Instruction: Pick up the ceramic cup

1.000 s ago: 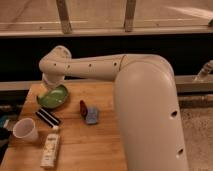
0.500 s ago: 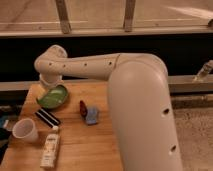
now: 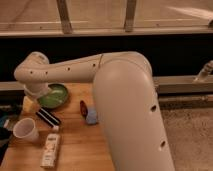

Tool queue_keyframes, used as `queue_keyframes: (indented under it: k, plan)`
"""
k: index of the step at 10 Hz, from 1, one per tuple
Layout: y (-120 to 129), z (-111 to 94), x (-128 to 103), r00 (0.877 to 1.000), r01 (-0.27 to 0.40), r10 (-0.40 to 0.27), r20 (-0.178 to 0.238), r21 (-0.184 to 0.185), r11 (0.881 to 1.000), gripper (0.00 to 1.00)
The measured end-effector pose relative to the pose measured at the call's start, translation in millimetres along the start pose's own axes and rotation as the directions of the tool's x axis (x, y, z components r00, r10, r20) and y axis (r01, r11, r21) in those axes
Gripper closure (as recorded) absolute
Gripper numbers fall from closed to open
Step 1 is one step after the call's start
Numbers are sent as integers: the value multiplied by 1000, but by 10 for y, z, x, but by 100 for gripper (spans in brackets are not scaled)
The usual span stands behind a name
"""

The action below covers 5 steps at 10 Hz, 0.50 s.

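The gripper [image 3: 37, 94] is seen at the end of the white arm [image 3: 75, 70], held high above the table by the left rim of the green bowl [image 3: 57, 96]. Whether it is open or closed cannot be told. A yellow part belongs to the gripper itself. The ceramic cup [image 3: 26, 130] is set upright on the wooden table [image 3: 75, 147], apart from the gripper at about 6 o'clock and untouched. A black bar [image 3: 48, 117] is laid between bowl and cup. A white bottle is placed at 4 o'clock from the cup. A red object [image 3: 83, 106] and a blue object [image 3: 91, 118] are seen together at 3 o'clock from the black bar.
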Motion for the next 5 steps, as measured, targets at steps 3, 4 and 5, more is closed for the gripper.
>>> queue_keyframes:
  k: [3,4,5]
  plan:
    - [187,337,57,999,24,-26,-30,-67,997,20]
    - [262,446,63,998,33,-38,-48,-89,995,20]
    - [326,527,71,997,40,-47,-64,-104,994,20]
